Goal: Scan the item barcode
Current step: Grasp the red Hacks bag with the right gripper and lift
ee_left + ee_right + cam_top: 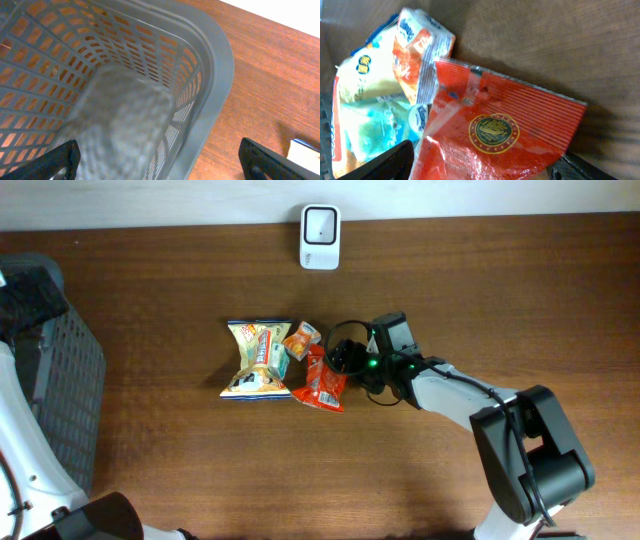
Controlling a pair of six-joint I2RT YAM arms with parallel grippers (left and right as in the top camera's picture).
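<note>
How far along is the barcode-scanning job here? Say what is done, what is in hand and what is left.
Done: little. The red packet lies on the table, well apart from the white scanner. In hand: the right claw, open, straddles that packet, which is not yet lifted. Left: grip it, carry it to the scanner, show its barcode. The left claw hangs open over the grey basket.

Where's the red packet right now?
In the overhead view, the red packet lies mid-table, rightmost of the snacks. The small orange packet sits beside it on the scanner side, and the right end effector is over its right edge.
</note>
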